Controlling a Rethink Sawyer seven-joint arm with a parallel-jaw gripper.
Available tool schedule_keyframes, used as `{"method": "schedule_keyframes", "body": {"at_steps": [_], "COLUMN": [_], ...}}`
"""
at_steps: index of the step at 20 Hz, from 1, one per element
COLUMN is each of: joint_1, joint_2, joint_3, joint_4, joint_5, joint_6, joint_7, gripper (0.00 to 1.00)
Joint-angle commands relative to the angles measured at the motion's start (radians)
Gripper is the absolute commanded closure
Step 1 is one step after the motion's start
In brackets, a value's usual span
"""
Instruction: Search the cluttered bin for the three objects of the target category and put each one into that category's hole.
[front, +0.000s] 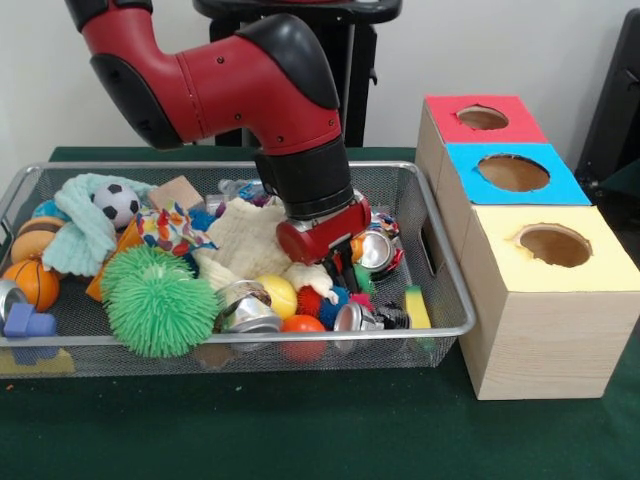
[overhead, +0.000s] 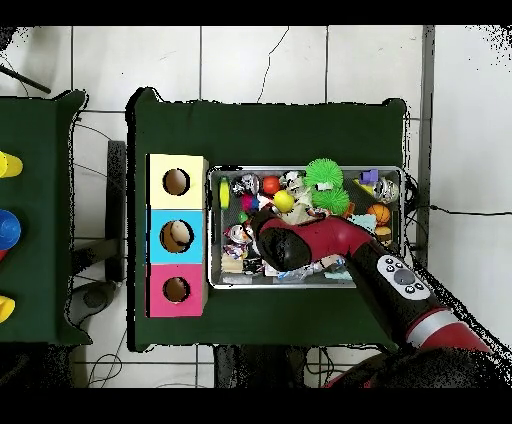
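The wire mesh bin is full of clutter: a green spiky ball, a soccer ball, a basketball, a yellow ball, crushed cans, a cream cloth and a teal cloth. My gripper reaches down into the bin's right half, between the cream cloth and a can. Its tip is buried in the clutter. In the overhead view the arm's wrist covers it. I cannot tell whether it holds anything.
Three wooden boxes stand right of the bin, each with a hole: red top, blue top, yellow top. In the overhead view something pale shows inside the blue box's hole. The green table cloth lies in front.
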Motion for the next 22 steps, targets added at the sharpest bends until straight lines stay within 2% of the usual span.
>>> {"method": "schedule_keyframes", "body": {"at_steps": [1,7,17,22], "joint_1": [0.009,-0.005,-0.001,-0.008], "joint_2": [0.026,0.035,0.144,0.139], "joint_3": [-0.089,-0.071,-0.099,-0.091], "joint_4": [0.0,0.013,-0.08,-0.079], "joint_5": [0.002,-0.001,-0.03,-0.016], "joint_6": [-0.057,-0.096,-0.096,-0.073], "joint_7": [0.156,0.146,0.101,0.078], "gripper": [0.0,0.0,0.0,0.0]}}
